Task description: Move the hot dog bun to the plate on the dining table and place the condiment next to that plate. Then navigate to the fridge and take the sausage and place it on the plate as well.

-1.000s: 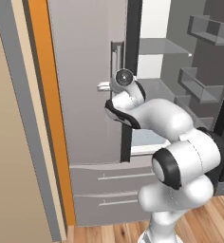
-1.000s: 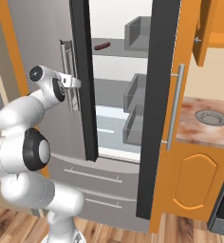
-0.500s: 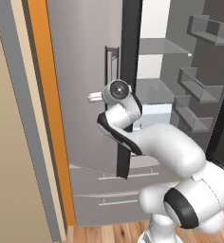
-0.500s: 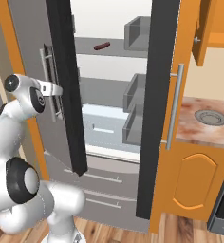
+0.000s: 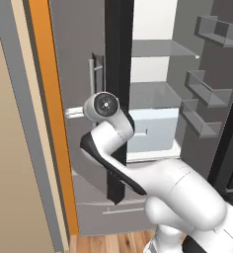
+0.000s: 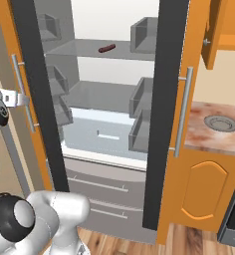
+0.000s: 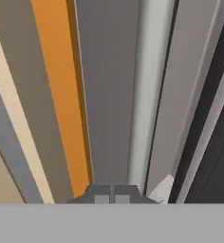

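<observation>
The hand, pinched narrow and empty, sits beside the open fridge door's bar handle.

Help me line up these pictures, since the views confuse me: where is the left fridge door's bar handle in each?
Left base view: bar handle, upper centre-left.
Right base view: left edge, mid-height.
Hand view: pale bar right of centre.
Shared landmark: orange panel beside the door.
</observation>
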Robot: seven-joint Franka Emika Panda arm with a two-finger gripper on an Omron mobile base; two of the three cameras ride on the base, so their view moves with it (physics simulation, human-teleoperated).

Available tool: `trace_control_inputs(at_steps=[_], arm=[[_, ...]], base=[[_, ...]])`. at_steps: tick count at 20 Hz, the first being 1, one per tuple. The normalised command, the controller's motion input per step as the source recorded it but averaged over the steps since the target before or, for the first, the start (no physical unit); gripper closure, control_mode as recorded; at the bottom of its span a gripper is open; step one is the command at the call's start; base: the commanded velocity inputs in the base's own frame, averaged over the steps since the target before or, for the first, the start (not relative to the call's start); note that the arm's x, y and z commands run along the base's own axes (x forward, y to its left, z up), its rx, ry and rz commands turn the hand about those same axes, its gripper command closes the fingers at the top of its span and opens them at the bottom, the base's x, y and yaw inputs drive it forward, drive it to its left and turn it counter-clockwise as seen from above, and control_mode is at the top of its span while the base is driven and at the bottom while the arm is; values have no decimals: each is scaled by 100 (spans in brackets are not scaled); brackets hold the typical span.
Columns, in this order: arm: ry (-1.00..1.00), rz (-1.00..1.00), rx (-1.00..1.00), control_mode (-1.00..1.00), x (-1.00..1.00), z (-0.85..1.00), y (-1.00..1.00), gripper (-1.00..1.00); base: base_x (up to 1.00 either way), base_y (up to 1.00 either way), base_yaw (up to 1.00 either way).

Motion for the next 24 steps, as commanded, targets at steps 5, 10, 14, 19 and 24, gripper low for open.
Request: trace_control_inputs(at_steps=[5,10,14,19,24], arm=[[4,1,2,-100,-100,58,-5,-100],[-3,-3,4,-100,-100,46,-100,-100],[0,-17,0,-100,-63,9,-100,-100],[0,-21,-9,-100,-3,0,-100,-100],[0,-17,-4,-100,27,0,-100,-100]], base=[[0,0,0],[0,0,0],[0,0,0],[0,0,0],[0,0,0]])
